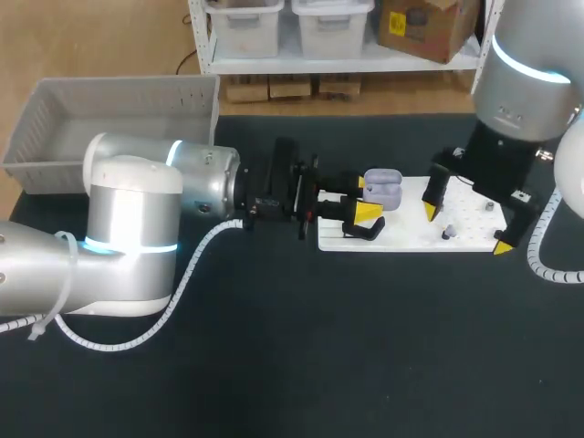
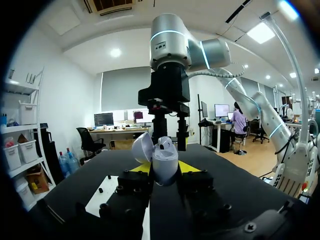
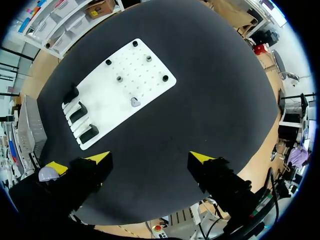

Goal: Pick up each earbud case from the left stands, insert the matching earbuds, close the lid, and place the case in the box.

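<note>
One case [image 1: 383,185], lid open, clamped in left end effector [image 1: 367,199] over board [image 1: 411,228]; right end effector [image 1: 466,228] wide above earbud [image 3: 135,102]. Centre on it, descend straight, pinch lightly.

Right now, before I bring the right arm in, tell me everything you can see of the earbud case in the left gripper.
The earbud case is a small, rounded, pale lavender shell, smooth like plastic. Its lid is hinged open and tipped to one side. The case stands upright, clamped from two sides between the left gripper's yellow tips, over the stand end of the white board. Whether earbuds sit inside cannot be told. Nothing else touches it.
</note>
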You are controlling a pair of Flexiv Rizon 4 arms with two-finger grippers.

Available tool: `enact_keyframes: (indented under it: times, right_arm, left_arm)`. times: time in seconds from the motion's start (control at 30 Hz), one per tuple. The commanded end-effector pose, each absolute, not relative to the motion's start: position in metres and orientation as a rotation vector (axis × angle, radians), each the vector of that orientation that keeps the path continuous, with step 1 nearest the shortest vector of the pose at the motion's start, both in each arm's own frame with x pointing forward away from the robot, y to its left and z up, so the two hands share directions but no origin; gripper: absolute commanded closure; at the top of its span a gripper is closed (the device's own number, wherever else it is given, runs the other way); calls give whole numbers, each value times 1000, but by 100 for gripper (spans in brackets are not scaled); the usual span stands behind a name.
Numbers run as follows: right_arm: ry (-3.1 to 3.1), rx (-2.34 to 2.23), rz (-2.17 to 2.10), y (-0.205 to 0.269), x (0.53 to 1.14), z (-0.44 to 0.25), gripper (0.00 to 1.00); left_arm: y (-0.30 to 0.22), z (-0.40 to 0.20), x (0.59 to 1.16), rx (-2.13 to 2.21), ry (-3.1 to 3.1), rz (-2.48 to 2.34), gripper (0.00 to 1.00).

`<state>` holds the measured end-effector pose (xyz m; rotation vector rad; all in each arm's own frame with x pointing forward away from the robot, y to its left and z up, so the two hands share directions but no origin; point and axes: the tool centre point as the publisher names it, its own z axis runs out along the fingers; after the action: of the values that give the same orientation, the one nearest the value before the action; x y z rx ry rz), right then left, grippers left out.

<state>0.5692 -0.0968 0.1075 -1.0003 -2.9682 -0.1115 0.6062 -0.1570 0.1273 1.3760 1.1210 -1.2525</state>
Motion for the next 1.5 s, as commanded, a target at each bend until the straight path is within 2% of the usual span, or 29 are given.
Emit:
enact_keyframes:
  times: [0.03,0.37,0.53,0.97,1.07,1.2,1.3,1.5]
  right_arm:
    - [-2969,-1002,-113,-97,569,107,0]
    - [-3081,-972,-130,-118,587,93,0]
    - [-3201,-774,-227,-119,590,86,0]
    - [-3266,-604,-272,-117,602,68,0]
    - [-3265,-589,-263,-113,608,63,16]
    - [-3262,-568,-249,-108,616,57,24]
    - [-3255,-566,-239,-106,622,52,47]
    - [-3235,-582,-240,-108,629,43,57]
  left_arm:
    - [-157,127,605,1372,1121,-1248,100]
    - [-157,127,605,1372,1121,-1248,100]
    - [-157,127,605,1372,1121,-1248,100]
    - [-157,127,605,1372,1121,-1248,100]
    - [-157,127,605,1372,1121,-1248,100]
    - [-157,127,605,1372,1121,-1248,100]
    - [-157,127,605,1372,1121,-1248,100]
    - [-157,127,605,1372,1121,-1248,100]
